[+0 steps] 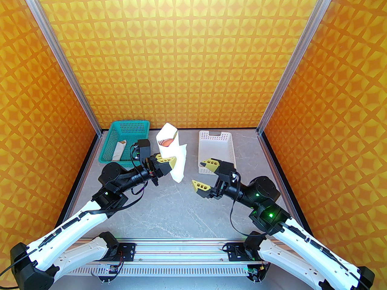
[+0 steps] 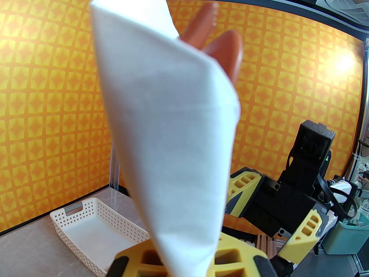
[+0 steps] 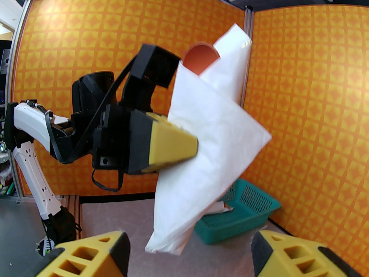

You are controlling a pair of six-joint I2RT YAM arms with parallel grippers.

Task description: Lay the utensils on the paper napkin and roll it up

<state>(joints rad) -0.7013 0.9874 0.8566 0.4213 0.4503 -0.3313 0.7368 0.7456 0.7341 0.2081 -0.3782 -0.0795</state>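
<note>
The left hand [image 1: 164,159] is clamped on the paper napkin [image 1: 178,162], which is wrapped into a loose cone and held up off the tabletop [image 1: 169,210], just right of the green basket [image 1: 110,143]. The utensils [image 2: 227,53] stand inside it. The round bowl of the spoon [image 3: 201,58] and one other orange tip poke out of the top, the tips too blurred in the left wrist view to tell apart. The roll looks slack: one flat corner juts out sideways and the lower end hangs open below the fingers.

To the right, the right hand [image 1: 200,173] waits with its jaws wide apart and nothing between them, near the napkin but not touching it.

The likely trouble is the open bottom – if the left hand's pinch catches paper more than handles, the utensils could slide out through it. Thin paper may also tear or unwind if the right hand takes the free corner and pulls across the grip. A tilt of the cone could tip the spoon out of the top.

The tabletop is grey and marbled. The green basket at far left holds a white paper tube [image 1: 120,151], and a white perforated basket [image 1: 216,149] sits at far right. Orange patterned walls, joined by aluminium posts, enclose the space on three sides.
</note>
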